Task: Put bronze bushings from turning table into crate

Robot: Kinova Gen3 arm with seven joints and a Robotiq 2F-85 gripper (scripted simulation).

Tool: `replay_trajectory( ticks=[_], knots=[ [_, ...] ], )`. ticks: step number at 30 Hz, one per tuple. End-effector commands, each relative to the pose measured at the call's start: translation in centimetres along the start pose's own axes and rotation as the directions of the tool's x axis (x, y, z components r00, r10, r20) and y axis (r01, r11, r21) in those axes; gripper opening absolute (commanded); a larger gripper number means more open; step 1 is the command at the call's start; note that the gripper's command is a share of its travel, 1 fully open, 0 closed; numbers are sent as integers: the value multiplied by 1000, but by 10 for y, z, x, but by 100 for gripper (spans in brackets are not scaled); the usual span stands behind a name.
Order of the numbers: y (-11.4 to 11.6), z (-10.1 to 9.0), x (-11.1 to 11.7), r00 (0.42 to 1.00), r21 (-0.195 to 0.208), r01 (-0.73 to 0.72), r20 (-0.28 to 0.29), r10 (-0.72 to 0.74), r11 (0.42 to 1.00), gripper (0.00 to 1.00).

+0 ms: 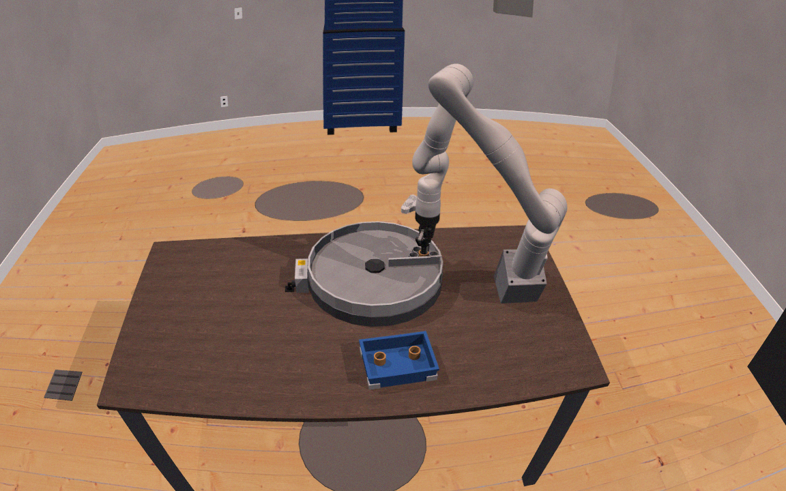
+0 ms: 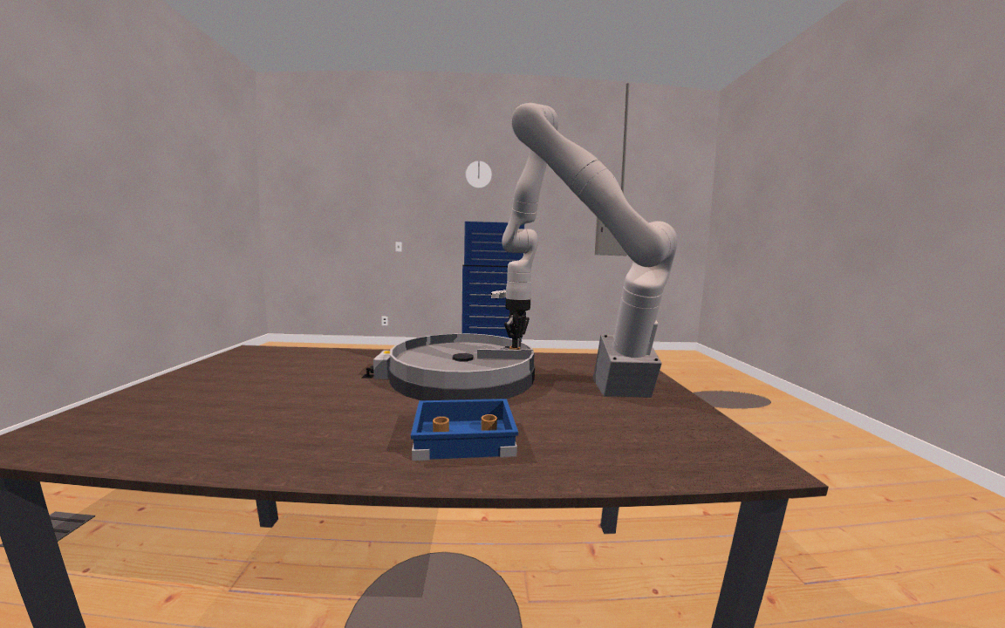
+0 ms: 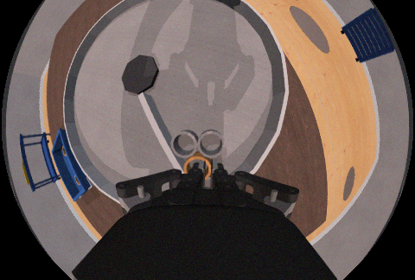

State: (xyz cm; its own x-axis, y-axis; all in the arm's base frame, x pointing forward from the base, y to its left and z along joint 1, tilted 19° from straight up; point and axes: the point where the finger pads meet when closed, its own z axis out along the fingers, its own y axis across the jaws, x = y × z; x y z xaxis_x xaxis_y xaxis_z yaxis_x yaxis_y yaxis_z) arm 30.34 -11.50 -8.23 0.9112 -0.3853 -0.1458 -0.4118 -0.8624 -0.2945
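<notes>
Over the turning table [image 1: 346, 284] [image 2: 459, 381] [image 3: 104, 124], the gripper [image 1: 424, 249] [image 2: 516, 344] [image 3: 207, 166] is nearly closed, pinching one bronze bushing's wall [image 3: 197, 158]. Two steel bushings [image 3: 174, 143] stand on the table beside it; two bronze ones [image 1: 380, 358] [image 2: 440, 424] sit in the crate [image 1: 402, 374] [image 2: 465, 446] [image 3: 69, 169].

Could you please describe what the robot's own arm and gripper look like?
The arm is pale off-white with smooth, rounded tubular segments and thin dark seam lines; the gripper is black, with jointed linkages and narrow fingers.
</notes>
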Motion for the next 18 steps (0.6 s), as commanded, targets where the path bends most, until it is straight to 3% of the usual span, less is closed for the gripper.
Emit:
replay_trajectory(
  ticks=[1,18],
  knots=[
    [0,-1,1,1000,-1,0,-2,0,1000,0],
    [0,-8,1,1000,0,0,-2,0,1000,0]
  ],
)
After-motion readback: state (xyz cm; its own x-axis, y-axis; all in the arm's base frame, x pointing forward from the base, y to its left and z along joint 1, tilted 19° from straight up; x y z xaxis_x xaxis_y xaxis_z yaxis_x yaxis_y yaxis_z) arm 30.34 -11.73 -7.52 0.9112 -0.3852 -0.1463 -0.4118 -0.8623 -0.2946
